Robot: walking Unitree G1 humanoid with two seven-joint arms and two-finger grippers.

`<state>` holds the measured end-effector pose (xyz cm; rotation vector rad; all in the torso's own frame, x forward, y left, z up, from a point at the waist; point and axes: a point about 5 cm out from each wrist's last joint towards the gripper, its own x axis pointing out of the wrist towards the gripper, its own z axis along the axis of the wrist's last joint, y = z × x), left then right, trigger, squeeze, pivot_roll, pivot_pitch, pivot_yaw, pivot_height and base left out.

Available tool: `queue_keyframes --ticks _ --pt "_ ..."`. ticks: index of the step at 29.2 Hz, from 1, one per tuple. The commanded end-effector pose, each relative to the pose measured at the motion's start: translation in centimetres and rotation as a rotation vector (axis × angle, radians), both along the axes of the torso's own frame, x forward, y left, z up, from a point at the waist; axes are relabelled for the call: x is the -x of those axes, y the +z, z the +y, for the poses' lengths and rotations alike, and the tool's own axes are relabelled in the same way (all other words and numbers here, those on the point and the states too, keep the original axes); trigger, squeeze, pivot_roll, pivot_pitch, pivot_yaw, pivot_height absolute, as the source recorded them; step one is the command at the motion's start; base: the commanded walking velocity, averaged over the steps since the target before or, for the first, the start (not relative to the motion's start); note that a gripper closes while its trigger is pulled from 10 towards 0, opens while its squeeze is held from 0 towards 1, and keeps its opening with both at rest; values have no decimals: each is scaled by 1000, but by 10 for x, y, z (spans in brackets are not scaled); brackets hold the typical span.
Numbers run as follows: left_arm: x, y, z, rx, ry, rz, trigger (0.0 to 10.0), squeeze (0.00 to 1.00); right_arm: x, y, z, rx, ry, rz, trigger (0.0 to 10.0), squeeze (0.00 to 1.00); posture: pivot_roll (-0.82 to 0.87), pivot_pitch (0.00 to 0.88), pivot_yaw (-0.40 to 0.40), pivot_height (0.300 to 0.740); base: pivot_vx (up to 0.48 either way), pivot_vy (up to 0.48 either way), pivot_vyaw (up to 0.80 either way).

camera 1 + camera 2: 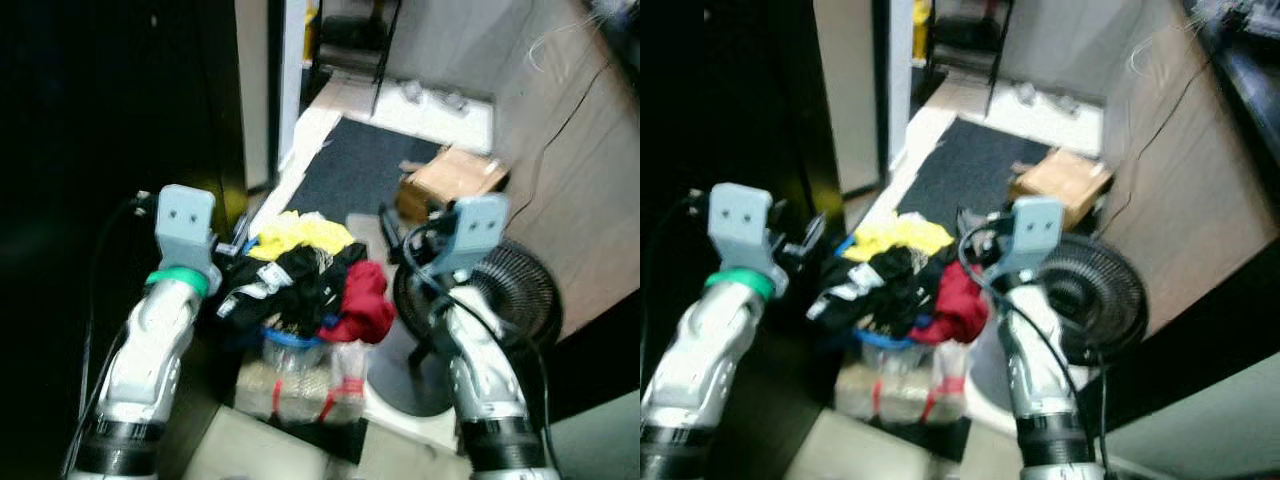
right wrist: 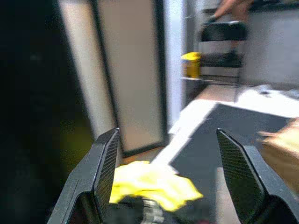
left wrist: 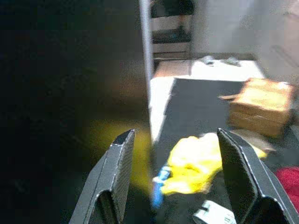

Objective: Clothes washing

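The left gripper (image 3: 172, 179) stood spread wide above a yellow garment (image 3: 194, 163); beyond the garment lay a cardboard box (image 3: 259, 105).

Clothes pile (image 1: 300, 275) in basket (image 1: 292, 345), fan (image 1: 500, 290) right, box (image 1: 452, 175) behind.

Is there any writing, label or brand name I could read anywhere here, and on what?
None can be read.
White tag on the black clothes: any print is too blurred.
Cardboard box: no legible marking.
Yellow container on the far shelf: too blurred to tell.
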<state>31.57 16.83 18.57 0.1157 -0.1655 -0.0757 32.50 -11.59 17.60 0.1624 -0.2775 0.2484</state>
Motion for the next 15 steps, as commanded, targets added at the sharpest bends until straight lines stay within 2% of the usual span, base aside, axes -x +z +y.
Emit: queue_keyframes --ticks 1,4,11,15 --pt "0 -3 -3 0 -14 12 10000 0 0 -4 -11 3 -34 16 10000 0 23 44 -9 740 424 0 -800" --pt "0 -3 -3 0 -14 13 10000 0 0 -3 -11 1 -37 13 10000 0 23 44 -9 740 424 0 -692" --pt "0 -3 -3 0 -14 14 10000 0 0 -3 -12 12 -40 5 10000 0 24 44 -9 740 370 0 0" --pt "0 -4 -3 2 -10 18 10000 0 1 -3 -12 16 -39 4 10000 0 23 43 -9 740 126 0 0"
